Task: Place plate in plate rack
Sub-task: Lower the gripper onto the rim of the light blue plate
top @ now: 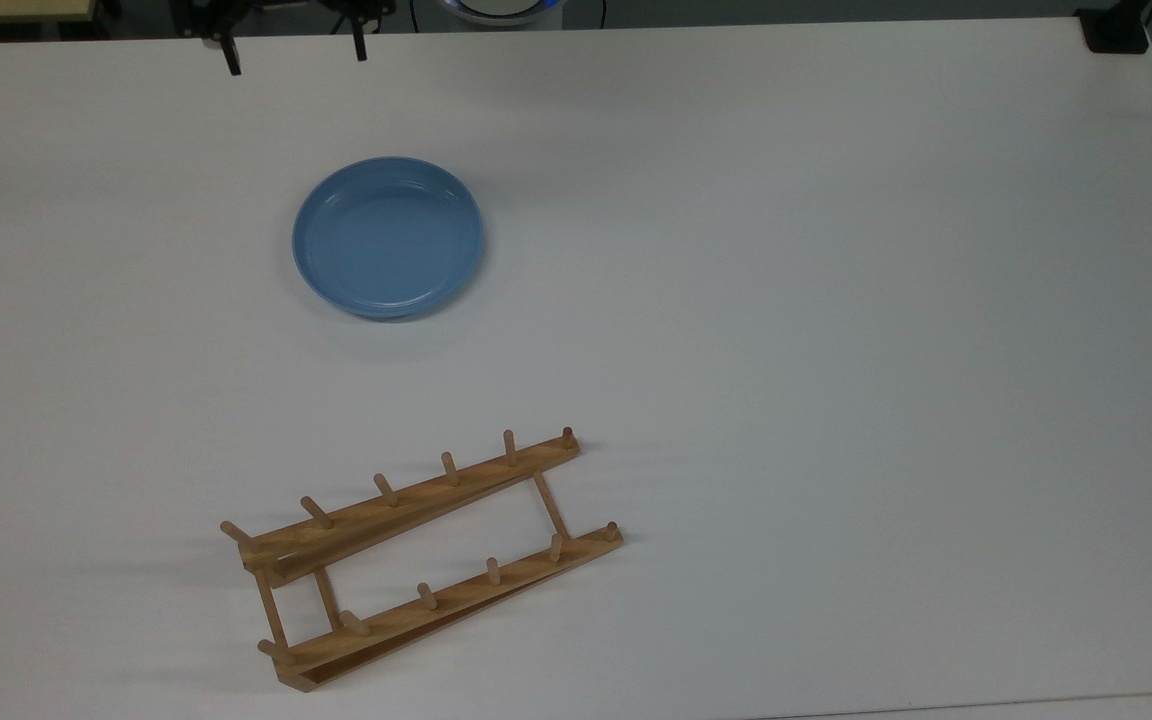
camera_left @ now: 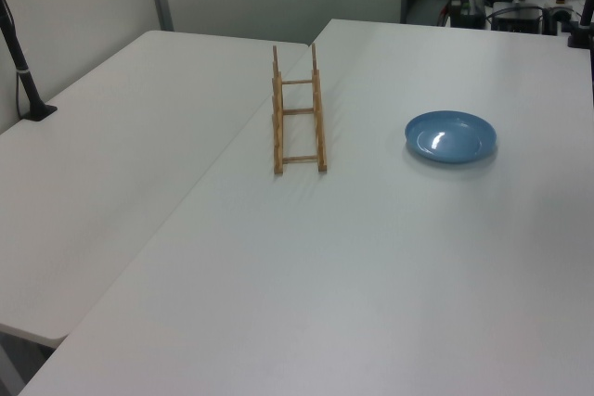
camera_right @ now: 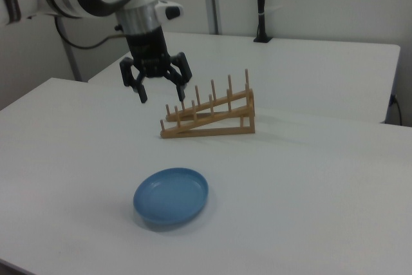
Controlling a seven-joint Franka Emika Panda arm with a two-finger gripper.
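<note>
plate [top: 388, 237] lies flat on the white table [top: 836, 300], well apart from the plate rack [top: 421, 560]. gripper [camera_right: 162, 93] hangs above it, fingers spread, holding nothing.

I see bright, even overhead light on the white table [top: 836, 300]. The plate [camera_left: 450, 136] carries a small white glare spot, and the plate rack [top: 416, 560] casts faint, soft shadows. My left view looks slightly soft and grainy.
</note>
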